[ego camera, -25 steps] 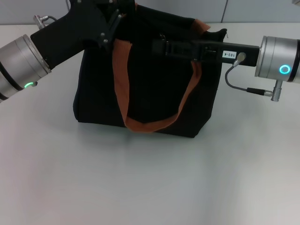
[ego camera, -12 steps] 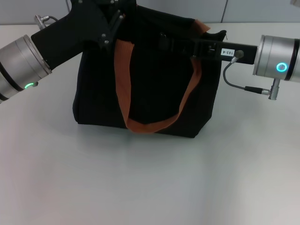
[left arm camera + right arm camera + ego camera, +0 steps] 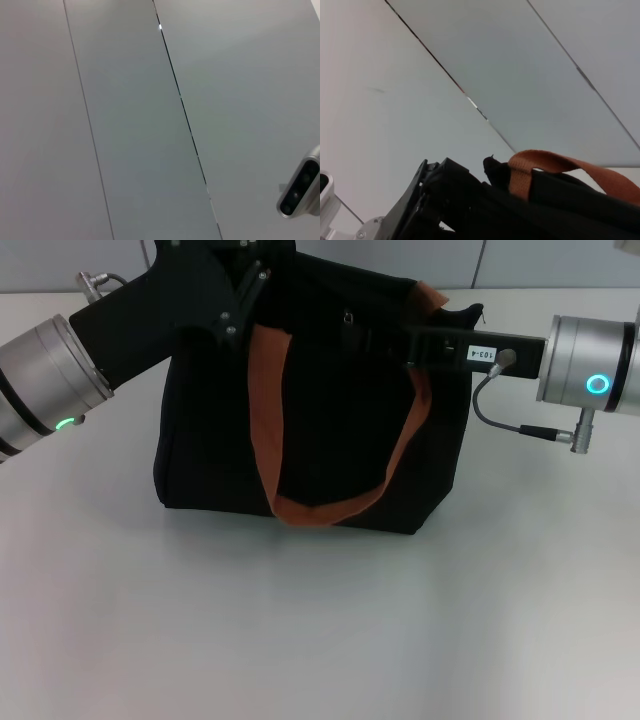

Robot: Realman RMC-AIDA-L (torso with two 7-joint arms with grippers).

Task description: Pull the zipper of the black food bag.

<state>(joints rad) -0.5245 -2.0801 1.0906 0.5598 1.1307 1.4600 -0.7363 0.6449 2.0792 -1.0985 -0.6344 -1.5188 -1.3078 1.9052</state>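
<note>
Zipper (image 3: 348, 316), a small silver glint, shows on the top edge of the black food bag (image 3: 320, 430), toward twelve o'clock from the bag's middle in the head view. The bag stands upright on the white table (image 3: 320, 630), at about twelve o'clock of the table's visible area. One orange-brown strap (image 3: 330, 505) hangs in a loop down the bag's front face; a second strap (image 3: 555, 165) arches over the top edge in the right wrist view.

Right gripper (image 3: 365, 338) reaches in from three o'clock, lying level along the bag's top edge, its tip just beside the zipper; whether its jaws are released or clenched I cannot tell, as black fingers merge with black fabric. Left gripper (image 3: 235, 280) comes in from ten o'clock and sits at the bag's top corner on that side, against the fabric; the state of its jaws cannot be told either.

The left wrist view shows grey wall panels (image 3: 140, 130) with thin seams and a silver-and-black part at the lower right edge.
</note>
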